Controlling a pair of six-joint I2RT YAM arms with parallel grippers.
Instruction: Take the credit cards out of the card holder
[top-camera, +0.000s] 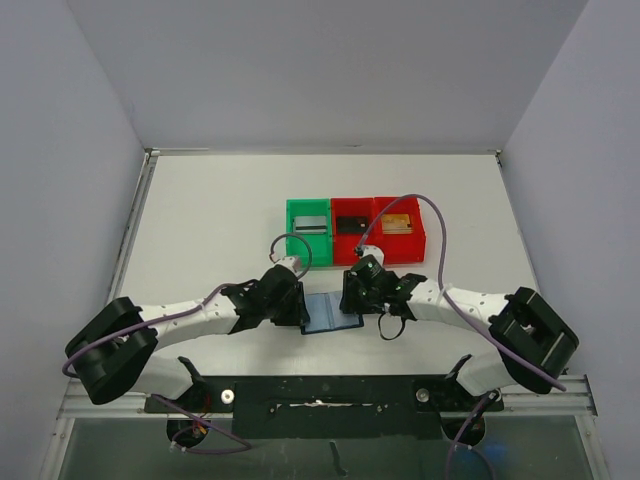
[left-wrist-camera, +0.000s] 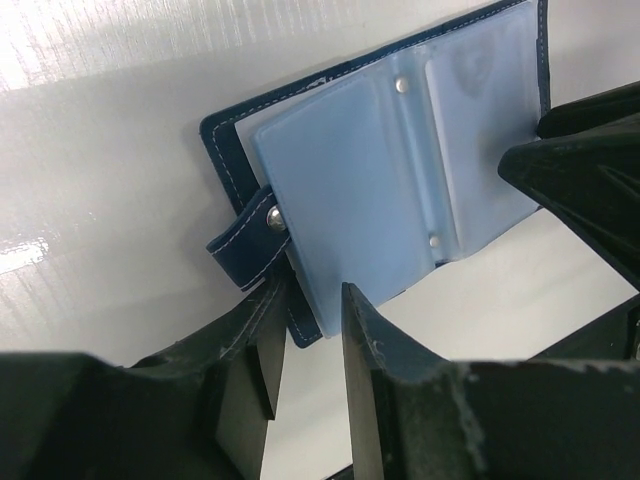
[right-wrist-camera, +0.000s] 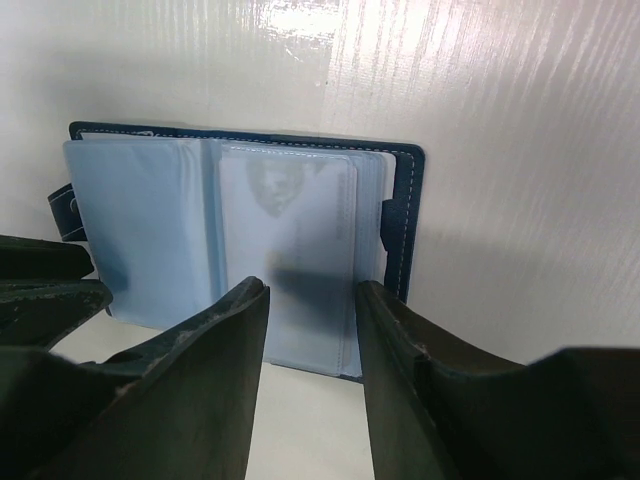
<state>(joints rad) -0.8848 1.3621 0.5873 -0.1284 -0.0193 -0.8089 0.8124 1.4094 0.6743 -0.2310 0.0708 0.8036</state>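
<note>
Left pincer (top-camera: 303, 309), right pincer (top-camera: 352, 301) flanking card holder (top-camera: 330, 314).

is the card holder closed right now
No, the card holder lies spread open, its light blue inside facing the left wrist camera.

The holder (top-camera: 330, 314) lay on the table (top-camera: 210, 230), near the front, between the 2 hands: the left hand (top-camera: 303, 312) at its left edge, the right hand (top-camera: 352, 300) over its right half. Behind it, 3 bins stood side by side: left bin (top-camera: 291, 232), middle bin (top-camera: 336, 240), right bin (top-camera: 419, 238). 1 card lay in each: left card (top-camera: 311, 224), middle card (top-camera: 350, 225), right card (top-camera: 397, 224).
</note>
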